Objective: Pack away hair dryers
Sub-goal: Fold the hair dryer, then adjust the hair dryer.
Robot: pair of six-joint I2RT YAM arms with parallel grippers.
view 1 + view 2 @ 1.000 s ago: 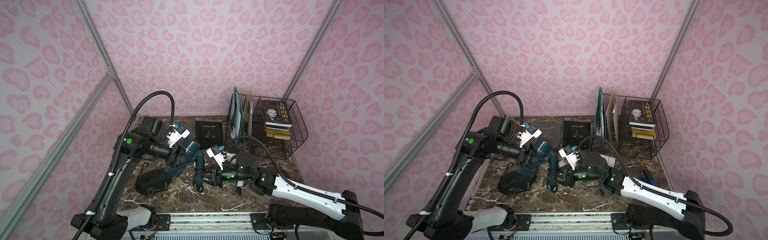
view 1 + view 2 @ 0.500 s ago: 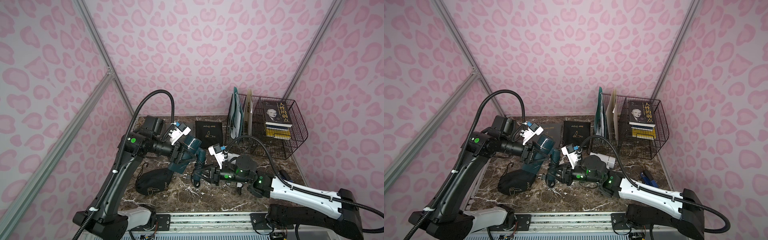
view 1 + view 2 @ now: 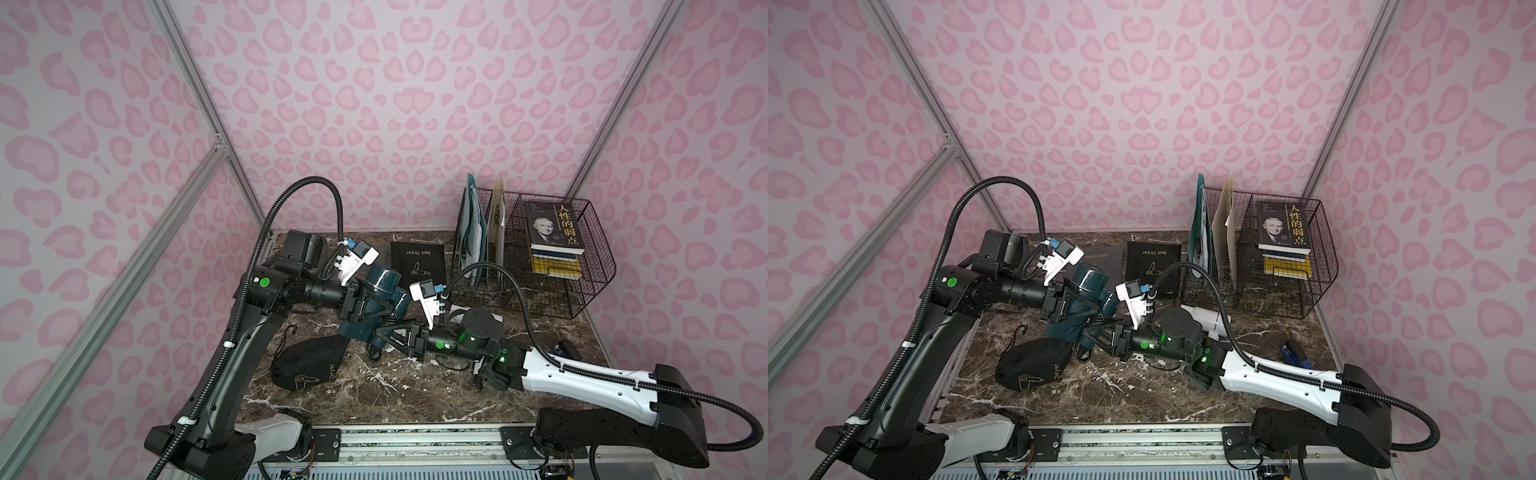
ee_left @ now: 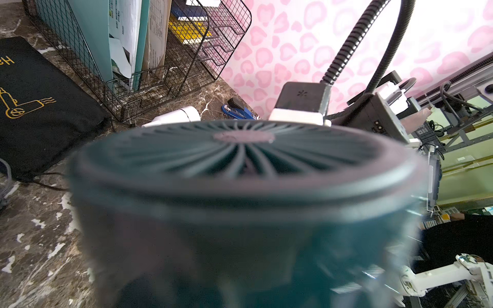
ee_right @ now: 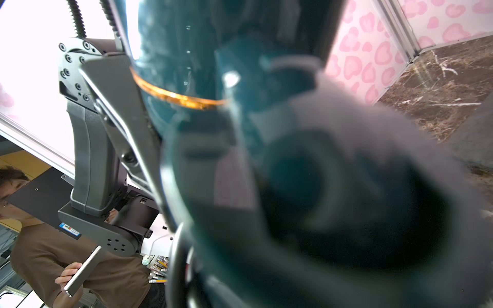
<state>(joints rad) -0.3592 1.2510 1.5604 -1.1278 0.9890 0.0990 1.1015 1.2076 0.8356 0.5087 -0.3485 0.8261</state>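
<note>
The marble table [image 3: 415, 395] fills the lower centre of both top views, with a wire basket [image 3: 598, 266] at its back right. At centre frame is the teal hair dryer [image 3: 382, 286]. The left gripper [image 3: 363, 307] clamps its barrel and the right gripper [image 3: 390, 336] grips its handle. The white hair dryer [image 3: 1204, 318] lies just beside the basket.

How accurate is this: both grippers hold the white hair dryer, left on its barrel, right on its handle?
Wrong colour: both top views show the dark teal hair dryer being held, left gripper on its barrel, right gripper on its handle. The white hair dryer lies on the table beside the wire rack.
</note>
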